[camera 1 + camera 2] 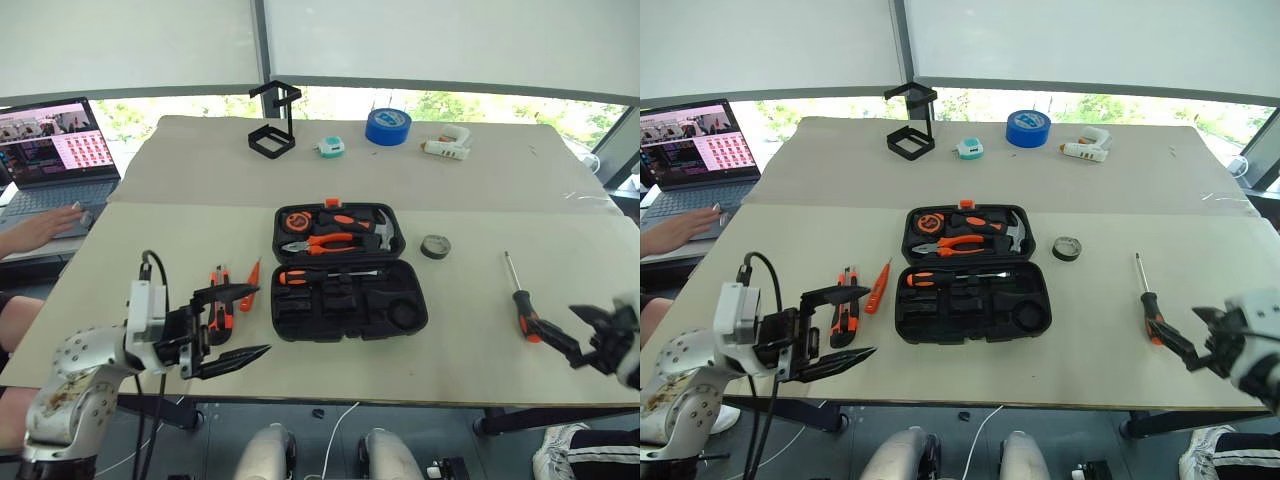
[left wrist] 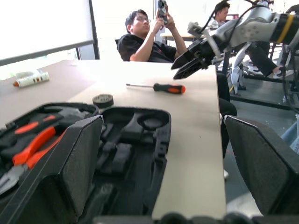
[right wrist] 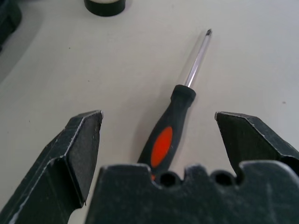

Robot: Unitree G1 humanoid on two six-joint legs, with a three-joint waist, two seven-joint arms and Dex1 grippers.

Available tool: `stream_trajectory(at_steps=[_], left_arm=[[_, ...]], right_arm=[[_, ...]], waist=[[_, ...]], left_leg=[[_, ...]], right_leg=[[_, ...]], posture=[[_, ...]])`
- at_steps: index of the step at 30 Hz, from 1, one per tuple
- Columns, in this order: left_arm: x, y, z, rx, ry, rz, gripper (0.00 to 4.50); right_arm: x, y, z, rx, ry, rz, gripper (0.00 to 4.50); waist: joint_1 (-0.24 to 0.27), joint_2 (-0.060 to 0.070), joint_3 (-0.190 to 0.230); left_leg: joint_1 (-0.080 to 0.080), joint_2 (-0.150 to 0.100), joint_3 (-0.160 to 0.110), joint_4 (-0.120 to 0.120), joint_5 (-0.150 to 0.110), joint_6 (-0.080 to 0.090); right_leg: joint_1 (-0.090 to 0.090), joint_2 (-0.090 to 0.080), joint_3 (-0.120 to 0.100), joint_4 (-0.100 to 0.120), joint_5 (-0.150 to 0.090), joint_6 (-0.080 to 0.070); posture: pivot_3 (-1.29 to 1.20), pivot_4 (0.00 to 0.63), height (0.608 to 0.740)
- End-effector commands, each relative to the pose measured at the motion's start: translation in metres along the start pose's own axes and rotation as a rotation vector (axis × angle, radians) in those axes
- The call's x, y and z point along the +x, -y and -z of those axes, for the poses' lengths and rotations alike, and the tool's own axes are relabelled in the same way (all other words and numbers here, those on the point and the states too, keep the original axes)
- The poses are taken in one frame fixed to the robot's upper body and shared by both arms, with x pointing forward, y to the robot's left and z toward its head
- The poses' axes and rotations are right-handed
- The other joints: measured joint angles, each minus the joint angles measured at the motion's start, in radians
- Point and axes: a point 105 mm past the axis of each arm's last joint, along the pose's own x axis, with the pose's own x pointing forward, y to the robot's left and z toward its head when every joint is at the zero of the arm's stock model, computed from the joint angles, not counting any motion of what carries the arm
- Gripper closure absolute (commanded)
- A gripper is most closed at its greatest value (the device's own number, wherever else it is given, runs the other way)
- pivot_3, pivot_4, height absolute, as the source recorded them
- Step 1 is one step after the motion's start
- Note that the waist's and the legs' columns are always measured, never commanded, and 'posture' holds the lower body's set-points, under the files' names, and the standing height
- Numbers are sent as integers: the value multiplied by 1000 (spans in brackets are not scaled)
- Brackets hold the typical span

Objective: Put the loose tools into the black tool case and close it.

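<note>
The black tool case point(image 1: 300, 318) lies open at the table's middle, with pliers, a hammer and one orange-and-black screwdriver point(image 1: 330, 274) in its slots. Left of it lie the utility knife point(image 1: 845, 315) and the slim orange tester pen point(image 1: 877, 287). My left gripper point(image 1: 245, 325) hovers open just in front of them, holding nothing. The small dark tape roll point(image 1: 435, 246) sits right of the case. Farther right lies a second screwdriver point(image 1: 520, 300). My right gripper point(image 1: 585, 335) is open just to the right of its handle point(image 3: 163, 142), which shows between the fingers point(image 3: 79, 154).
At the table's far side stand a black wire-frame stand point(image 1: 273, 125), a teal tape measure point(image 1: 331, 147), a blue tape roll point(image 1: 388, 126) and a white glue gun point(image 1: 447, 147). A laptop point(image 1: 55, 150) with a person's hand point(image 1: 40, 228) is at the left.
</note>
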Motion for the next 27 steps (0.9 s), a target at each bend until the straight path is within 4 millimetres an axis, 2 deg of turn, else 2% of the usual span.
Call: stream_trajectory(at_steps=[1, 2, 4, 8, 11, 13, 14, 16, 17, 18, 19, 21, 23, 25, 27], left_arm=[[6, 1, -5, 27, 7, 4, 44], [6, 1, -5, 27, 4, 3, 44], [5, 0, -4, 37, -7, -1, 0], [3, -2, -6, 51, -14, -16, 0], [2, -2, -7, 54, -15, -25, 0], [2, -2, -7, 54, -16, -30, 0], [2, -2, -7, 54, -17, -31, 0], [-1, -2, -6, 55, -20, -50, 0], [-4, -4, -6, 57, -22, -77, 0], [-9, -6, -6, 58, -25, -110, 0], [-13, -8, -5, 61, -30, -140, 0], [-20, -11, -2, 63, -38, -187, 0], [-25, -14, 2, 63, -48, -227, 0], [-32, -13, 6, 55, -64, -273, 0], [-37, -12, 9, 48, -77, -304, 0]], right_arm=[[17, 6, 15, -10, -151, 28, 0], [21, 8, 21, -32, -196, 32, 0], [27, 16, 29, -6, -249, 74, 549], [34, 21, 24, 15, -241, 113, 1767], [35, 19, 22, 31, -240, 103, 2891], [34, 20, 20, 37, -229, 107, 3488], [33, 20, 18, 35, -224, 109, 3543], [29, 20, 2, -4, -154, 83, 3544], [27, 12, -27, -130, -23, 11, 3544], [24, -7, -57, -283, 109, -110, 3544], [18, -29, -78, -411, 217, -239, 3544], [11, -60, -100, -543, 337, -427, 3544], [10, -84, -111, -601, 383, -575, 3544], [19, -113, -120, -699, 357, -714, 3544], [31, -129, -124, -759, 299, -772, 3544]], waist=[[-1, 0, 0], [-1, 0, 0], [-2, 0, 0], [-3, -1, 0], [-1, -1, 0], [-2, -1, 0], [-2, -1, 0], [-2, -1, 0], [-2, -1, 0], [-3, -1, 0], [-9, 2, 2], [-21, 6, 4], [-32, 5, 5], [-34, 2, 7], [-35, 1, 8]], left_leg=[[-1, 0, 0, 0, 0, 0], [-1, 0, 0, 0, 0, 0], [-2, -1, 0, 0, -1, 1], [-2, -1, 1, 1, -1, 1], [-2, -1, 1, 2, -1, 1], [-2, -1, 1, 2, -1, 2], [-2, -1, 1, 2, -1, 2], [-2, -1, 1, 2, -1, 2], [-2, -1, 0, 2, -1, 2], [-2, -1, 1, 2, -1, 2], [-3, -1, 1, 2, -1, 2], [-2, -1, 3, 2, -1, 2], [0, 1, 2, 2, -1, 2], [0, 3, 2, 2, -1, 2], [0, 6, 3, 2, -1, 2]], right_leg=[[0, 0, 0, 0, 0, 0], [-1, 1, 0, -1, 0, 0], [-1, 0, 0, -1, 0, 1], [0, 0, 0, -2, 2, 3], [0, 0, 0, -2, 2, 4], [0, 0, 0, -2, 2, 4], [0, 0, 0, -2, 2, 4], [0, 0, 0, -2, 2, 4], [0, 0, 0, -2, 2, 4], [0, 0, 0, -2, 2, 4], [-1, 0, 1, -2, 2, 5], [-2, 2, 4, -2, 3, 6], [-2, 5, 5, -1, 3, 6], [-1, 7, 5, -2, 3, 6], [-2, 9, 5, -2, 4, 4]], posture=[[0, 150, 740], [0, 150, 740], [0, 150, 740], [0, 150, 740], [0, 150, 740], [0, 150, 740], [0, 150, 740], [0, 150, 740], [0, 150, 740], [0, 150, 740], [0, 150, 740], [0, 150, 740], [0, 150, 740], [0, 150, 740], [0, 150, 740]])
